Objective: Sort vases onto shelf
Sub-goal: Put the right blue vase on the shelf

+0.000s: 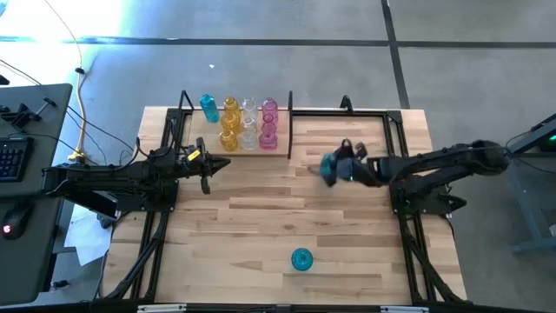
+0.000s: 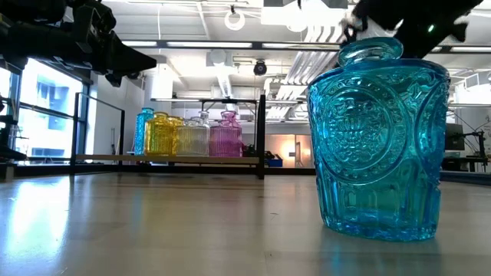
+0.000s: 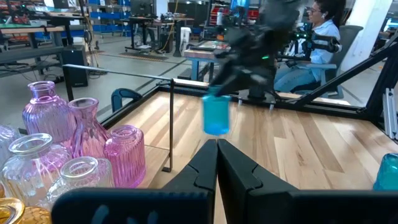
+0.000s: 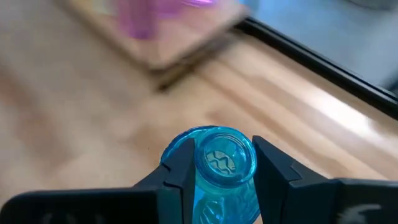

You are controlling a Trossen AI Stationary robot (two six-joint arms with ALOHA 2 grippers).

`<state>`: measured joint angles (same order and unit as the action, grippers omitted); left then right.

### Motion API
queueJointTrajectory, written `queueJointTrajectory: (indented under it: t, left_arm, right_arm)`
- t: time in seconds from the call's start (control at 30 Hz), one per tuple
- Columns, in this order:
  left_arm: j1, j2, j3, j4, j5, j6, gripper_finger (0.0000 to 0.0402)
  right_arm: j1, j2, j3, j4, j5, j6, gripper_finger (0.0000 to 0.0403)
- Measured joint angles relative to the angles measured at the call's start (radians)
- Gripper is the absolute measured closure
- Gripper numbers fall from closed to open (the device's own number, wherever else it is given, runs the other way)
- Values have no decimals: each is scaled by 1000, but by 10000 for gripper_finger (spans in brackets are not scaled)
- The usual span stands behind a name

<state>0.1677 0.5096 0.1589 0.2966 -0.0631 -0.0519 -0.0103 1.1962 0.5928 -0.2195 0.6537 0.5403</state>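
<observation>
Starting at the left of the table, the left gripper (image 1: 207, 185) waits just in front of the shelf (image 1: 282, 153), its fingers pressed shut on nothing, tips pointing toward the middle of the table. Behind it the shelf already carries vases ranked by colour: a teal vase (image 1: 209, 107) at the left end, then amber vases (image 1: 230, 123), clear vases (image 1: 249, 122) and pink vases (image 1: 268, 123).

Moving right, the right gripper (image 1: 331, 168) holds a blue vase (image 1: 328, 167) above the wood, a little to the right of the shelf's near post; its fingers sit narrowly on either side of the vase's neck (image 4: 219, 163). From the left wrist camera that vase hangs clear of the table, though how high is hard to judge.

Nearest the front edge, a second blue vase (image 1: 301, 259) stands alone on the table (image 1: 365, 252), well apart from both arms.

This looks like the carry step: one blue vase is on its way, one is not yet picked. The next move calls for swinging the held vase past the pink, clear and amber rows to the teal end, lowering it upright without nudging its neighbours, then opening the fingers.
</observation>
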Motion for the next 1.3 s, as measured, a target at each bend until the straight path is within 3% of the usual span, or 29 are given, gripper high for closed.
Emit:
queueJointTrajectory:
  t: [0.2, 0.43, 0.7, 0.83, 1.07, 1.3]
  left_arm:
    - [0, 0, 0, 0, 0, -7, 398]
    - [0, 0, 0, 0, 0, -8, 398]
    - [0, 0, 0, -1, 0, -16, 398]
    - [0, 0, 0, 0, 0, -16, 398]
    - [0, 0, 0, 0, 0, -16, 398]
    - [0, 0, 0, 1, 0, -16, 398]
  right_arm:
    - [225, 80, 93, 103, -2, -86, 309]
    - [346, 349, 362, 179, -31, -289, 309]
    - [335, 662, 757, 154, -166, -491, 309]
    - [302, 768, 894, 119, -181, -526, 309]
    - [216, 876, 984, 129, -285, -592, 309]
    - [111, 921, 981, 200, -282, -652, 309]
